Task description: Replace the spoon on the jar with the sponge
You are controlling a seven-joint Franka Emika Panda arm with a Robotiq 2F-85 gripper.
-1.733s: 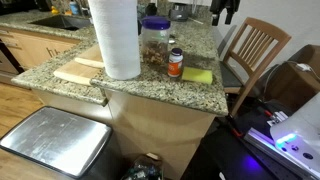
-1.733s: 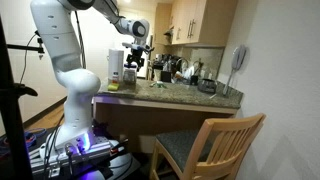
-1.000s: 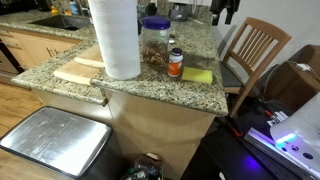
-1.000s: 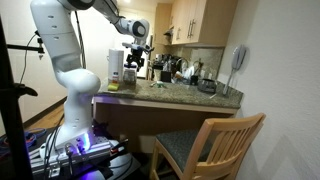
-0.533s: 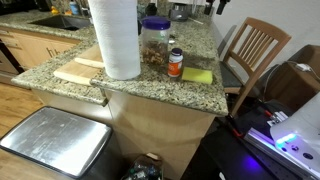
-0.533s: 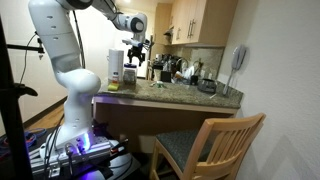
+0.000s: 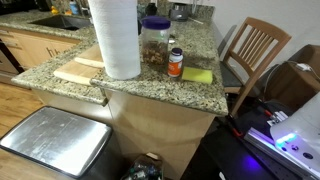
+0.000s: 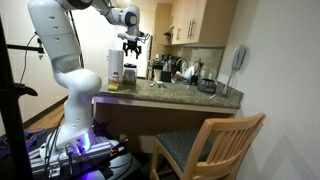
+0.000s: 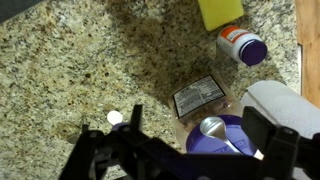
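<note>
I have the gripper [image 9: 193,128] hanging with jaws apart over the jar [image 9: 200,100] — spoon [image 9: 214,129] on its lid, sponge [image 9: 220,12] at twelve o'clock in the wrist view.

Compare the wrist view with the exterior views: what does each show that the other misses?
Wrist only: the spoon lying on the jar lid. Exterior only: the chair and the arm. Shared: jar, sponge, bottle and paper towel roll.
</note>
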